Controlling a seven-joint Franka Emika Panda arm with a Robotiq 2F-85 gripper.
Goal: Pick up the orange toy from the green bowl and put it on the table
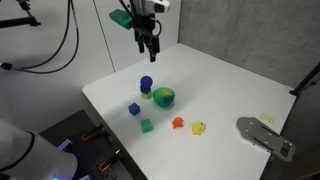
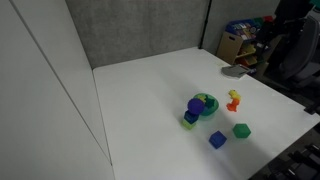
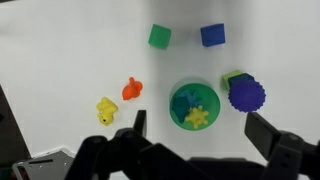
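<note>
The orange toy (image 3: 131,90) lies on the white table (image 3: 60,60), near the green bowl (image 3: 176,100) and beside a small yellow toy (image 3: 106,110). It also shows in both exterior views (image 1: 178,123) (image 2: 233,104). The green bowl (image 1: 164,97) (image 2: 208,104) holds a yellow spiky toy (image 3: 198,116) and a blue-green piece. My gripper (image 3: 201,130) is open and empty. It hangs well above the table (image 1: 230,90), its fingers on either side of the bowl in the wrist view. In an exterior view the gripper (image 1: 150,45) is high behind the bowl.
A purple spiky ball (image 3: 246,94) sits on a dark blue block on top of a yellow-green block right beside the bowl. A green cube (image 3: 159,36) and a blue cube (image 3: 212,35) lie nearby. A grey metal piece (image 1: 265,135) lies near one table corner.
</note>
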